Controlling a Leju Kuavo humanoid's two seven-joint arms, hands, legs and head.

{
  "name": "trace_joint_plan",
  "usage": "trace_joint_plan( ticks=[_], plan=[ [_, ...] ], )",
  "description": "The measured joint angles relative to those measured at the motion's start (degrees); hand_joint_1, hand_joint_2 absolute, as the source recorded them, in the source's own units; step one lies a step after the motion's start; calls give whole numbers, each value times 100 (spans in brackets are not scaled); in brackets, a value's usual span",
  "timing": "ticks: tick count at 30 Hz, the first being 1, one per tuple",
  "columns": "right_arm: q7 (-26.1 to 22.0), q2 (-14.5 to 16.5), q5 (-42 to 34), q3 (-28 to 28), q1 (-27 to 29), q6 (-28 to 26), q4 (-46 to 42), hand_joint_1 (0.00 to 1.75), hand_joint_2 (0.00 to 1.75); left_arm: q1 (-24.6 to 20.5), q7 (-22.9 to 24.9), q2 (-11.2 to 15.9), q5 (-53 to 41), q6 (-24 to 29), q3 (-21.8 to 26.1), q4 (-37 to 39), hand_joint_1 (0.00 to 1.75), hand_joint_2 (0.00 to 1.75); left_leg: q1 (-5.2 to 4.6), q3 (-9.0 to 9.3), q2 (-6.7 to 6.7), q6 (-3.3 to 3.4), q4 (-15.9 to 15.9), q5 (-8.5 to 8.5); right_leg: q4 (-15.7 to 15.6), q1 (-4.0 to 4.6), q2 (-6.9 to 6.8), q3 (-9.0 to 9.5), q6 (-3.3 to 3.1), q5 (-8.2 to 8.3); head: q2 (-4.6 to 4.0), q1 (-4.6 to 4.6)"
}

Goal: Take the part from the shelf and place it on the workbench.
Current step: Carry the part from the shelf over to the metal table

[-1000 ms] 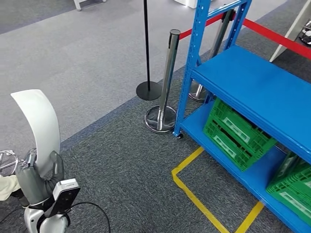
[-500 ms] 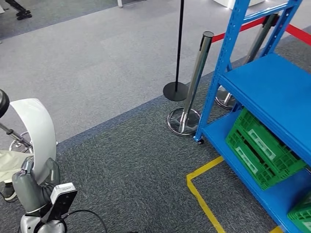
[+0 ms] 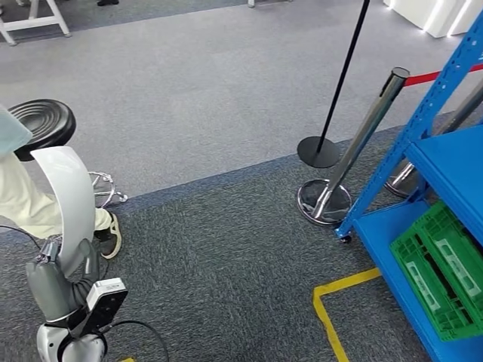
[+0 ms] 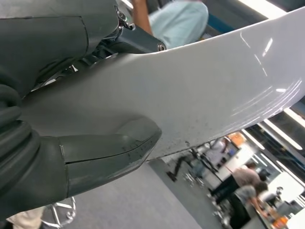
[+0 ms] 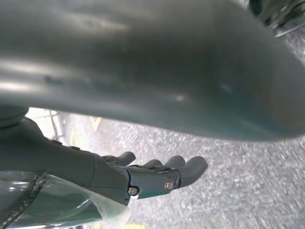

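1. White curved part [image 3: 67,197] held upright in the left hand [image 3: 56,283], as in the earlier pictures; grip unchanged, thick thumb [image 4: 107,152] pressed on one face and the darker fingers [image 4: 140,43] on the other.
2. Whole picture shifted to the right since a second ago, so a turn of the camera, not a move of the things: blue shelf [image 3: 450,162] now far at the right edge, earlier near the middle.
3. Now more in sight: black stool [image 3: 42,124] just behind the part, and a person's light trouser leg [image 3: 23,207] and shoe [image 3: 111,235] beside the part.
4. Part well apart from the shelf, over dark grey carpet [image 3: 216,256], rising above the left hand and arching away from the shelf.
5. Right hand [image 5: 154,174] seen in its wrist view, fingers stretched out and a little apart, nothing in it.
6. Green crate [image 3: 444,271] on the lowest board of the shelf; chrome post [image 3: 364,136] and black pole stand [image 3: 319,151] just left of the shelf; yellow floor tape [image 3: 336,302] in front of it.
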Motion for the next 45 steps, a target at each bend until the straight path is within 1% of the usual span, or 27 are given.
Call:
trace_joint_plan(
  ticks=[1,3,5,7,9,11,13,14,15,16,18,20,22,23,25,27,29,30,31,33,34,36,38,40,42,44,45],
  plan=[
    [8,-3,7,-1,-1,2,0,0,0,-1,0,1,-3,0,-2,6,175,175,3,7,-86,-8,9,-4,-347,-6,54,131,-8,244,0,1],
    [10,-7,26,-1,0,20,0,0,0,-8,0,1,-26,0,-16,16,175,175,1,-6,-235,-47,53,-21,-1078,-38,331,436,-24,575,0,-2],
    [-30,-7,44,2,3,48,0,0,0,-19,0,3,-64,0,-34,32,175,175,5,-55,-359,-112,90,-19,-1377,-52,505,587,-48,621,0,-7],
    [-56,-6,58,2,3,63,0,0,0,-23,0,9,-85,0,-40,45,175,175,27,-96,-459,-176,98,-3,-1398,-45,399,623,-96,628,0,-9],
    [-26,-4,71,0,7,70,0,0,0,-35,0,15,-85,1,-34,50,175,175,18,-181,-234,-226,276,-116,-1426,-47,252,652,-161,640,0,-32],
    [-4,-3,93,-1,34,79,0,0,0,-52,-1,17,-81,2,-34,50,175,175,12,-465,132,-270,904,-448,-1442,-31,71,681,-222,625,0,-64],
    [-5,-3,114,-1,72,84,0,0,0,-41,-3,17,-106,2,-39,50,175,175,37,-800,246,-301,1626,-734,-1441,-9,-124,699,-254,595,0,-74],
    [-3,-3,121,-1,84,84,0,0,0,-22,-4,16,-126,2,-40,50,175,175,46,-855,259,-305,1754,-731,-1440,-3,-213,711,-257,579,0,-75],
    [-2,-3,126,-1,89,85,0,0,0,-2,-5,14,-145,1,-43,50,175,175,51,-798,278,-301,1649,-615,-1439,2,-295,730,-253,562,0,-75],
    [1,0,132,-1,90,85,1,0,0,15,-5,11,-155,1,-44,50,175,175,50,-634,323,-286,1331,-416,-1440,6,-371,757,-248,542,0,-75],
    [3,7,145,-1,91,87,2,0,0,28,-7,4,-169,0,-50,50,175,175,-1,-238,596,-223,545,-100,-1438,26,-500,810,-214,494,0,-77],
    [-9,12,163,-1,92,89,2,0,0,39,-8,-1,-181,0,-61,48,175,175,-68,-75,800,-153,179,-51,-1439,52,-616,834,-158,453,0,-78],
    [-20,14,192,2,84,96,2,0,0,64,-9,-7,-191,1,-63,46,175,175,-88,-79,708,-96,137,-62,-1457,62,-750,859,-102,423,0,-78],
    [-3,14,206,4,77,102,1,0,0,75,-9,-12,-190,2,-58,46,175,175,-76,-70,632,-66,110,-50,-1436,56,-718,862,-73,384,0,-72],
    [24,15,236,9,71,120,1,0,0,74,-9,-20,-170,3,-51,47,175,175,-36,-43,480,-3,58,-23,-1099,39,-424,717,-25,166,0,-40],
    [28,15,285,20,88,138,2,0,0,76,-9,-23,-102,1,-46,49,175,175,-20,-43,330,34,54,-21,-332,21,-96,322,-9,-172,0,-11],
    [22,14,338,37,110,142,2,0,0,92,-9,-24,-30,0,-40,50,175,175,-21,-37,164,45,56,-27,208,15,-22,-20,-3,-274,0,-7],
    [31,14,358,43,116,142,2,0,0,101,-9,-24,-8,0,-37,50,175,175,-19,-28,71,43,61,-30,160,11,-11,-49,-2,-143,0,-7],
    [40,13,374,48,118,141,2,0,0,111,-9,-25,-4,0,-35,50,175,175,-14,-16,-19,35,69,-35,-112,4,16,33,-4,86,0,-7],
    [54,14,409,53,118,151,4,0,0,129,-9,-28,-13,1,-32,49,175,175,-9,-14,-183,-8,111,-62,-891,-32,242,330,-3,520,-1,-4],
    [32,15,439,60,118,163,6,0,0,142,-9,-30,-15,1,-30,44,175,175,-8,-32,-250,-40,134,-70,-1153,-49,372,452,-8,614,-1,-6],
    [-10,19,513,90,119,198,10,0,0,186,-9,-33,4,1,-20,15,175,175,2,-82,-375,-112,159,-61,-1309,-55,508,547,-42,608,0,-7],
    [-9,22,581,138,115,216,11,0,0,249,-9,-36,76,2,-13,-43,175,175,24,-111,-451,-174,168,-52,-1327,-47,378,575,-109,625,0,-7],
    [32,28,616,178,107,208,11,0,0,285,-9,-43,168,4,-5,-133,175,175,13,-225,-215,-225,430,-217,-1361,-49,214,606,-180,633,0,-43],
    [51,30,627,199,107,174,11,0,0,283,-9,-48,231,4,-3,-191,175,175,13,-522,127,-267,1095,-562,-1369,-26,28,628,-233,612,0,-79],
    [46,26,554,207,101,139,11,0,0,260,-9,-46,294,2,-27,-193,175,175,33,-784,241,-291,1671,-756,-1368,-1,-158,639,-253,589,0,-81],
    [45,20,474,203,89,139,10,0,0,234,-9,-46,309,1,-51,-186,175,175,39,-792,265,-290,1701,-705,-1368,8,-241,646,-255,579,0,-81]
  ],
)
